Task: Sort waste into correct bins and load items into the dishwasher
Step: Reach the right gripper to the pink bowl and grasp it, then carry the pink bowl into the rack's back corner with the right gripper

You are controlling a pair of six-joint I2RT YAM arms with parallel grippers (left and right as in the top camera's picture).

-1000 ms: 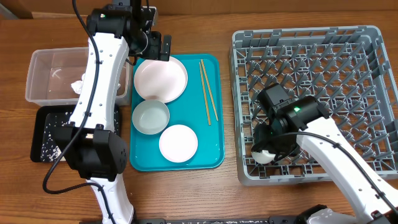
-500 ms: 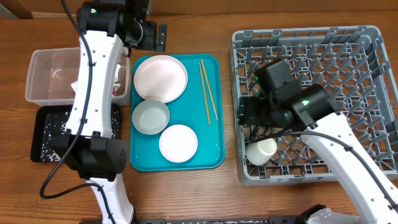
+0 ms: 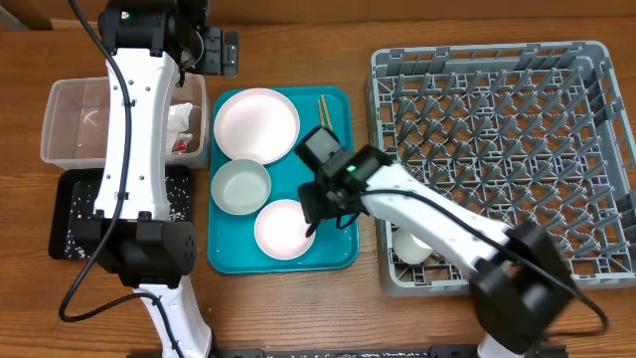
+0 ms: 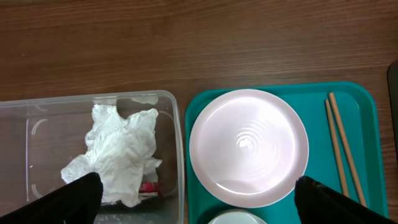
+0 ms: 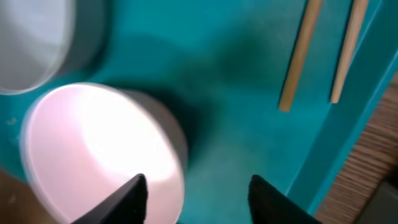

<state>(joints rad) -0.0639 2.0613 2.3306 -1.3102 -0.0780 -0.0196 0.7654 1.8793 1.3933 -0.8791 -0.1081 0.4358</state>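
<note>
Overhead, the left gripper hangs over bare table beyond the far edge of the teal tray, just past the clear tub. The crumpled napkin and the red wrapper lie in the tub's end nearest the teal tray. Rice grains are scattered over the black tray, which sits just in front of the tub. On the teal tray the plate lies farthest back, a grey-tinted bowl sits in front of it and a white bowl is nearest. The right gripper hovers at the white bowl's rim, and its arm covers most of the chopsticks. The cup lies in the grey rack, in the near corner beside the teal tray.

From the left wrist, the two fingers sit at the bottom corners, spread wide with nothing between them. Below them the napkin covers part of the wrapper inside the tub, while the plate and both chopsticks lie on the teal tray.

From the right wrist, the fingers are parted and empty, low over the teal tray. One tip is over the white bowl's edge, the other over bare tray. The chopsticks lie side by side farther on, apart from the fingers.
</note>
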